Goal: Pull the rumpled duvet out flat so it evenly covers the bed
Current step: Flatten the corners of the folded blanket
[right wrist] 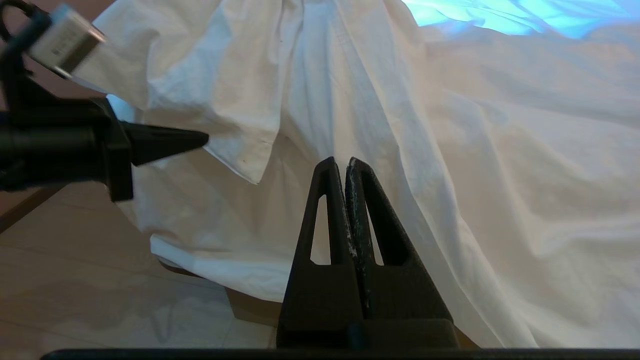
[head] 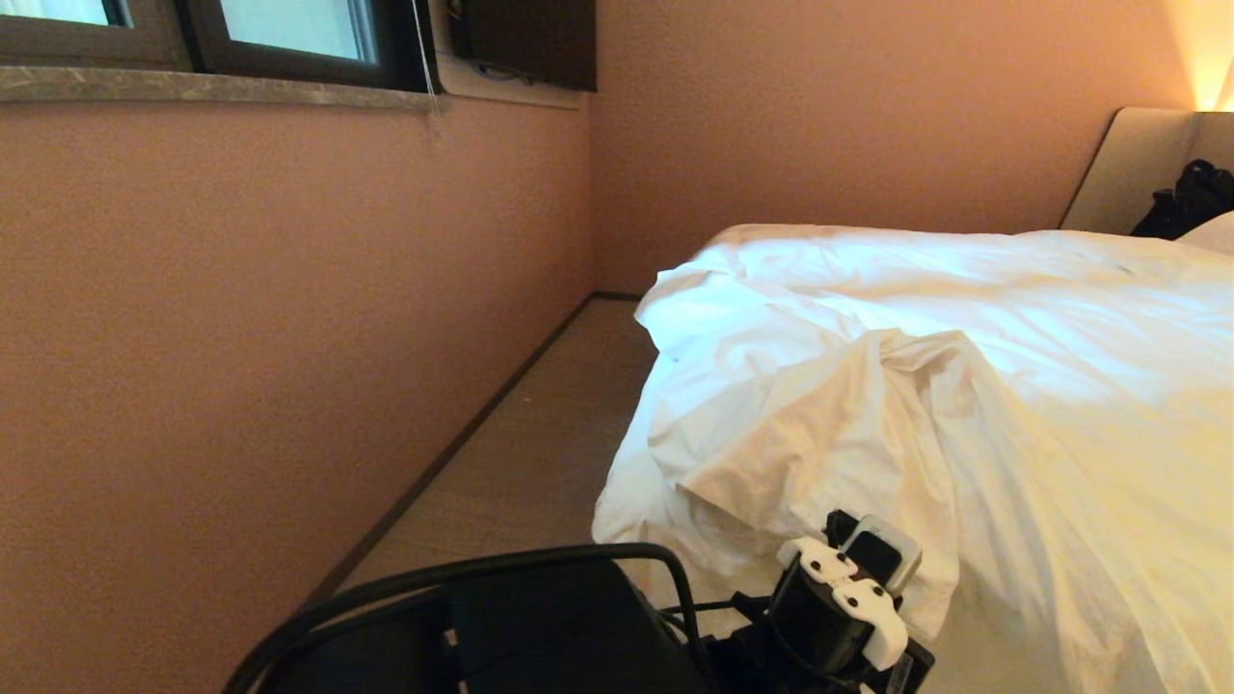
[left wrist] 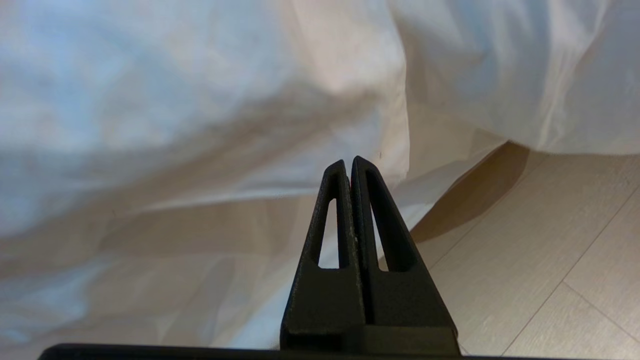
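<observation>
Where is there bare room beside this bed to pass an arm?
Free: the floor strip between the pink wall and the bed's side. Crowded: the bed corner, where the duvet hangs bunched and the shut left gripper points at its fold.

The duvet (head: 964, 386) is plain white, unpatterned. The wall (head: 241, 337) beside it is pinkish-brown. The floor (head: 521, 453) is pale grey-beige with wood grain. The headboard (head: 1118, 173) is beige. Both grippers (left wrist: 350, 162) (right wrist: 340, 162) are black.
</observation>
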Robot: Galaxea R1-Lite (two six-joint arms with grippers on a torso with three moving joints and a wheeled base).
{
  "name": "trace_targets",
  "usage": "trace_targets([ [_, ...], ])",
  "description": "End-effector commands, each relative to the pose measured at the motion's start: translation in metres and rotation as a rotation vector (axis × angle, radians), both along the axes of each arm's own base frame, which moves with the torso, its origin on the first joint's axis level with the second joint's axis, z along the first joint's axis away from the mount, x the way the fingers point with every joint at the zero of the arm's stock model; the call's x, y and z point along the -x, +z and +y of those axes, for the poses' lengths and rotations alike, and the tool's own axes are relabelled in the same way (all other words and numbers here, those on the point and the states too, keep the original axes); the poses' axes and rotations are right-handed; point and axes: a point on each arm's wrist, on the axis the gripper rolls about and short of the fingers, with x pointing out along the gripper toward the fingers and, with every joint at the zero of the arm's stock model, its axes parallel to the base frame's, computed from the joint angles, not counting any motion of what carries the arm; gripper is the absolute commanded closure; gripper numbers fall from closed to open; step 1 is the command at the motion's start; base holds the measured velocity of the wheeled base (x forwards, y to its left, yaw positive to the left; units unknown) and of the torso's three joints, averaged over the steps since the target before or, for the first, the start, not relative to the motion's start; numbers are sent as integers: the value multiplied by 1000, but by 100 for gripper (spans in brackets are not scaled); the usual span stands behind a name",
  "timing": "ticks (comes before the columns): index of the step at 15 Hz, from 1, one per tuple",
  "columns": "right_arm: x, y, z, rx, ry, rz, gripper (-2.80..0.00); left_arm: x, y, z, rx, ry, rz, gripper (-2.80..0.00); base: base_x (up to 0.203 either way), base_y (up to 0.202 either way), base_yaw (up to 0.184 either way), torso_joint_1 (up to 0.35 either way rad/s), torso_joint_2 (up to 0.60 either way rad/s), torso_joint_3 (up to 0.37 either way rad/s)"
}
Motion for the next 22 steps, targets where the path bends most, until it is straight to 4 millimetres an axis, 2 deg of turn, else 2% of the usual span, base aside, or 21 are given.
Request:
trace_targets([
  [1, 0, 0, 0, 0, 2, 0, 0, 4, -6, -2, -7, -6, 5, 0, 0, 0, 0, 0, 0, 0],
  [5, 0, 0, 0, 0, 0, 0, 0, 9, -11, -6, -19, -3, 2, 0, 0, 0, 0, 0, 0, 0],
  [6, 0, 0, 0, 0, 0, 0, 0, 11, -11, -7, -19, -5, 3, -280, 0, 0, 0, 0, 0, 0],
  [11, 0, 0, 0, 0, 0, 0, 0, 11, -15, -13, 13, 22, -23, -280, 0, 0, 0, 0, 0, 0],
  [15, 0, 0, 0, 0, 1, 0, 0, 5, -25, -31, 60, 139, -77, -280, 0, 0, 0, 0, 0, 0],
  [22, 0, 0, 0, 0, 0, 0, 0, 12, -30, -40, 57, 202, -96, -280, 0, 0, 0, 0, 0, 0],
])
